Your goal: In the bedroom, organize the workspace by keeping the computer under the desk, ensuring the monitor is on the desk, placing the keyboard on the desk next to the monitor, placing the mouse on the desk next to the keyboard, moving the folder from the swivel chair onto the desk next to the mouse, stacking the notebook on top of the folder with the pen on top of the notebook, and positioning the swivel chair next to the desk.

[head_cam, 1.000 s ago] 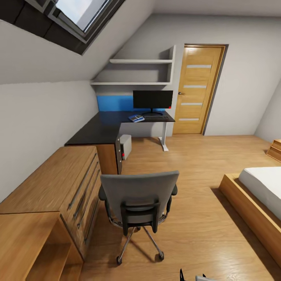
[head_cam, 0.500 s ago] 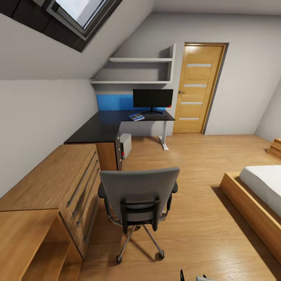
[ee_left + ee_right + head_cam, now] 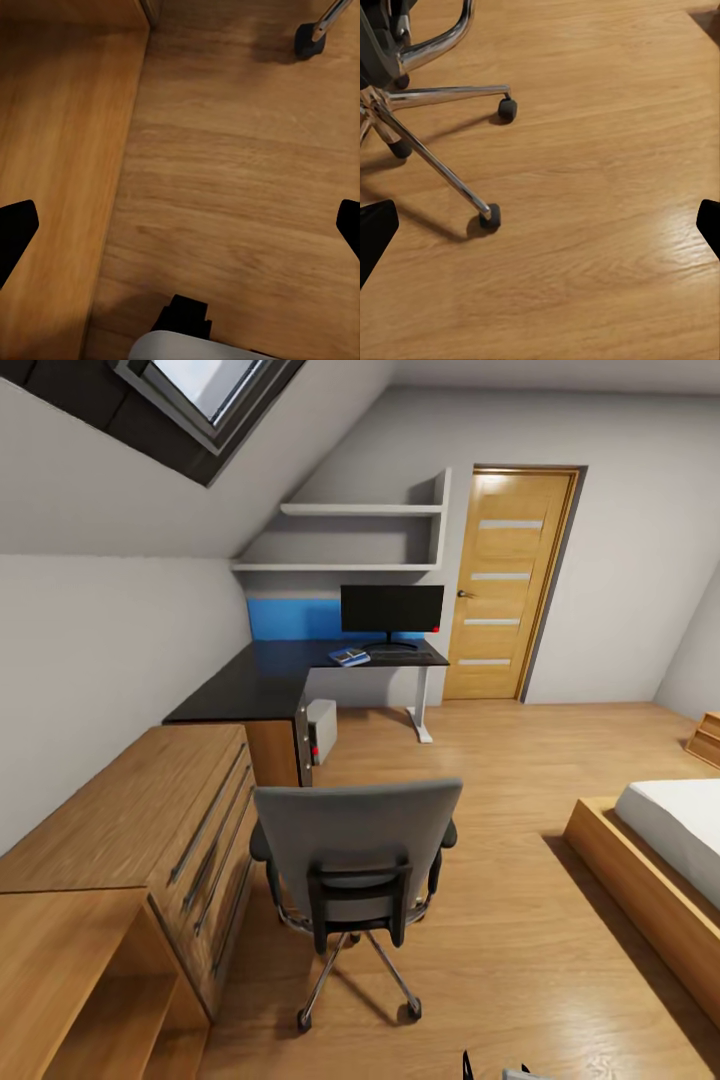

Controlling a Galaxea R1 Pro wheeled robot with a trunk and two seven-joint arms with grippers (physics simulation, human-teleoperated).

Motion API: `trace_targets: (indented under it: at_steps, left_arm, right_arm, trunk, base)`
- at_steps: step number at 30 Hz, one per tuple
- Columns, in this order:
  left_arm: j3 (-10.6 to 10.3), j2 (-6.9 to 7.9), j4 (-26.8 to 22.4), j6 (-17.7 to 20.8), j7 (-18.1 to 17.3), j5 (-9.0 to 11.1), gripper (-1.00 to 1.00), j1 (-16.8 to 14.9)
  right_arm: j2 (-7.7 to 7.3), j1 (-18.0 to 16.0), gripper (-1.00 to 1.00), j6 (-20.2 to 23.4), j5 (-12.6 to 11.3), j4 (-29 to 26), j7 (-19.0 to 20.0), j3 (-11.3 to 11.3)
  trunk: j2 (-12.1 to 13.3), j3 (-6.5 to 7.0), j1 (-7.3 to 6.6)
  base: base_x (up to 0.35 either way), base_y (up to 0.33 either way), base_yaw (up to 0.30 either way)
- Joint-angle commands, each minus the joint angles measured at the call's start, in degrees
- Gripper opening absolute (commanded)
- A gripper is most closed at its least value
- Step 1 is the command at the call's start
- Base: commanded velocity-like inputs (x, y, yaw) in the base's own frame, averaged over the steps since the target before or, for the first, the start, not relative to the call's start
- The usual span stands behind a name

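The swivel chair (image 3: 355,855) stands mid-floor with its grey back toward me, hiding its seat; the folder is out of view. Beyond it is the black-topped desk (image 3: 250,685) with a blue back panel. The monitor (image 3: 391,610) stands on the desk's far end, with the keyboard (image 3: 402,657) in front of it. A small blue flat item (image 3: 349,657) lies left of the keyboard. The grey computer (image 3: 322,730) sits under the desk. My left gripper (image 3: 180,232) is open over the floor. My right gripper (image 3: 540,229) is open beside the chair's chrome base (image 3: 427,154).
A light-wood drawer chest (image 3: 140,830) lines the left wall, and its side (image 3: 60,150) is close to my left gripper. A bed (image 3: 670,850) on a wooden frame stands at the right. A wooden door (image 3: 510,585) is beyond the desk. Bare floor lies between chair and bed.
The whole picture has shifted slightly: the camera has edged lower, so the chair looks a little nearer. No object has moved.
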Motion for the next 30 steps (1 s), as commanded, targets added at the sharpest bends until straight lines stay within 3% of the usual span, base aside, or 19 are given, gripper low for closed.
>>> trace_targets:
  at_steps: [1, 17, 19, 20, 22, 26, 28, 30]
  left_arm:
    - [-0.49, 0.04, 0.02, -0.30, 0.33, 0.56, 1.00, -0.05]
    - [-0.49, 0.00, 0.02, -0.30, 0.33, 0.56, 1.00, -0.05]
    - [-0.47, -0.84, -1.24, -0.07, 0.40, 0.56, 1.00, -0.13]
    - [-0.41, -1.06, -5.03, 11.33, 0.46, 0.73, 1.00, -8.87]
    - [-0.41, -1.06, -5.11, 13.14, 0.45, 1.04, 1.00, -10.60]
    - [-0.40, -1.05, -4.84, 16.91, 0.43, 5.90, 1.00, -18.15]
    - [-0.40, -1.05, -4.09, 20.93, 0.36, 7.91, 1.00, -22.41]
    - [-0.40, -0.98, -3.84, 23.48, 0.35, 8.54, 1.00, -24.92]
  right_arm:
    - [0.00, -0.06, 1.00, -0.08, -0.04, -0.01, -0.51, 0.49]
    - [-0.05, -0.04, 1.00, -0.08, -0.03, -0.02, -0.51, 0.49]
    - [-0.04, -0.06, 1.00, -0.18, 0.05, -0.08, -0.46, 0.47]
    - [-0.31, -4.22, 1.00, 2.26, -0.03, -1.12, -0.92, 0.08]
    - [-0.33, -6.50, 1.00, 4.57, -0.06, -1.06, -0.97, 0.07]
    - [-0.49, -16.60, 1.00, 18.70, -0.14, -1.05, -1.03, -0.01]
    - [-0.45, -21.53, 1.00, 24.83, -0.13, -1.07, -1.04, -0.03]
    - [-0.44, -23.93, 1.00, 27.97, -0.12, -1.10, -1.01, -0.03]
  trunk:
    - [-0.44, -0.24, 0.22]
    - [-6.86, -3.11, 3.74]
    - [-7.66, -3.47, 4.18]
    - [-8.06, -3.65, 4.40]
    - [-8.87, -4.01, 4.83]
    - [-10.47, -4.73, 5.71]
    - [-11.27, -5.09, 6.15]
    - [-12.07, -5.45, 6.59]
  base:
    - [0.000, 0.000, 0.000]
    - [0.000, 0.000, 0.000]
    - [0.000, 0.000, 0.000]
    - [0.000, 0.000, 0.000]
    - [0.000, 0.000, 0.000]
    - [0.000, 0.000, 0.000]
    - [0.000, 0.000, 0.000]
    - [0.000, 0.000, 0.000]
